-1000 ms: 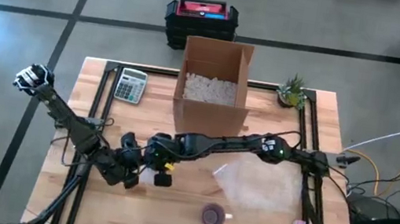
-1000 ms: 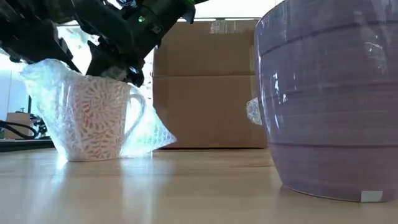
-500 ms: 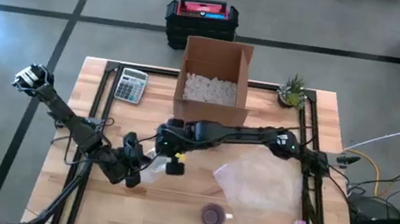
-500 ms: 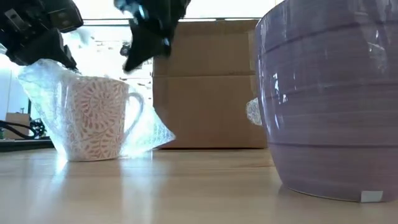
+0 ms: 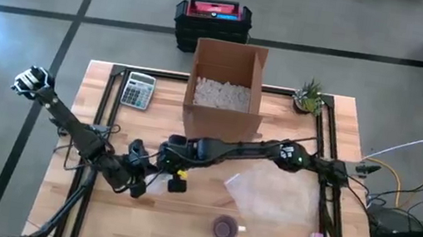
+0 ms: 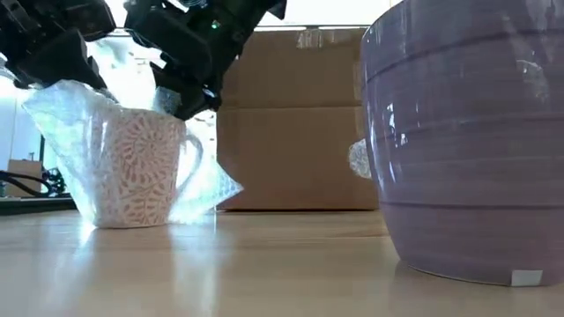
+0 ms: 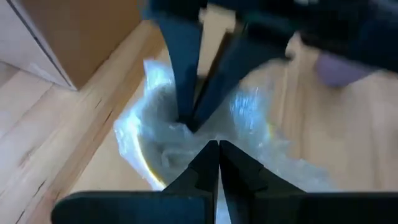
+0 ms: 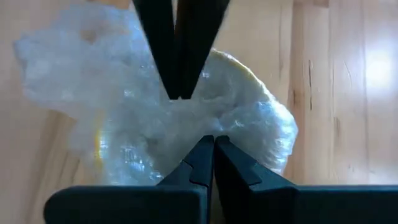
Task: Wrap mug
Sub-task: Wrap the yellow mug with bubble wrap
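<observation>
A white mug with a red pattern (image 6: 137, 167) stands upright on the table, left of centre, swathed in clear bubble wrap (image 6: 66, 132). The wrap covers its mouth (image 8: 124, 124), and the handle (image 6: 196, 158) sticks out bare. My left gripper (image 5: 145, 178) is shut at the wrap's raised edge, on the mug's left side. My right gripper (image 5: 167, 171) comes from the right, shut, with its tips down at the mug's mouth (image 6: 176, 110). The two grippers' tips nearly meet over the mouth. My left gripper pinches a gathered bit of the bubble wrap (image 7: 205, 134) above the mug's mouth, slanting down from the table's left; the wrap rises to a peak at its fingers (image 6: 62, 84). My right gripper sets its shut fingertips on the wrap (image 8: 208, 127) over the mug's mouth, slanting down from the right; I cannot tell if wrap lies between them.
A purple mug (image 5: 225, 227) stands near the front edge, close to the low camera. A second sheet of bubble wrap (image 5: 271, 195) lies at the right. An open cardboard box (image 5: 227, 87) with packing peanuts, a calculator (image 5: 138, 89) and a small plant (image 5: 309, 95) stand at the back.
My right gripper rose off the mug, then came back down onto the wrapped mouth. The mug has stayed in place and the wrap has shifted only a little.
</observation>
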Robot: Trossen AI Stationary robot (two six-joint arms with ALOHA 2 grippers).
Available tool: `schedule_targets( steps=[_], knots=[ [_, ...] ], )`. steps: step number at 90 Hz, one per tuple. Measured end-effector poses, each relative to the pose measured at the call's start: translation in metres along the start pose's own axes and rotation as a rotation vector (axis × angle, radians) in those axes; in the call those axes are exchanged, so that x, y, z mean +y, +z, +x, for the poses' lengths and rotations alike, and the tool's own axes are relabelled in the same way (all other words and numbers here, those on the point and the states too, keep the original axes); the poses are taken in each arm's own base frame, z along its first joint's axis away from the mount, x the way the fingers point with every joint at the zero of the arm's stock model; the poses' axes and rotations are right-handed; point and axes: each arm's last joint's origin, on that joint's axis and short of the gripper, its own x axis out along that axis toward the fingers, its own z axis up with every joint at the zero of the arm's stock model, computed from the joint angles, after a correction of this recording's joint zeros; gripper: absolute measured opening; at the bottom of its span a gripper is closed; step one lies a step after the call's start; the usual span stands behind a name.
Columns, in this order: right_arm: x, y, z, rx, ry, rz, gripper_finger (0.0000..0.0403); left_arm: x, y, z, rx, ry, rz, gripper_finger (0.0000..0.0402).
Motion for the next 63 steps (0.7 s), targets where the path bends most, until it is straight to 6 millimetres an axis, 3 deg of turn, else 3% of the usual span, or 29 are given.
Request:
schedule_targets(
  steps=[12,30,41,54,63],
  knots=[
    [0.000,0.001,0.001,-0.011,0.000,-0.001,0.0000,0.005,0.007,0.001,-0.031,0.007,0.006,0.0000],
    [0.000,0.002,-0.005,-0.009,0.005,0.001,0.0000,0.010,0.000,0.027,0.049,0.050,0.015,0.0000],
    [0.000,0.004,-0.026,0.007,0.016,-0.003,0.0000,0.009,-0.004,0.038,0.082,0.069,0.034,0.0000],
    [0.000,0.013,-0.069,-0.025,0.029,0.040,0.0000,0.007,-0.005,0.041,0.091,0.072,0.051,0.0000],
    [0.004,0.012,-0.071,-0.016,0.103,0.068,0.0000,0.007,-0.004,0.039,0.089,0.060,0.045,0.0000]
  ],
)
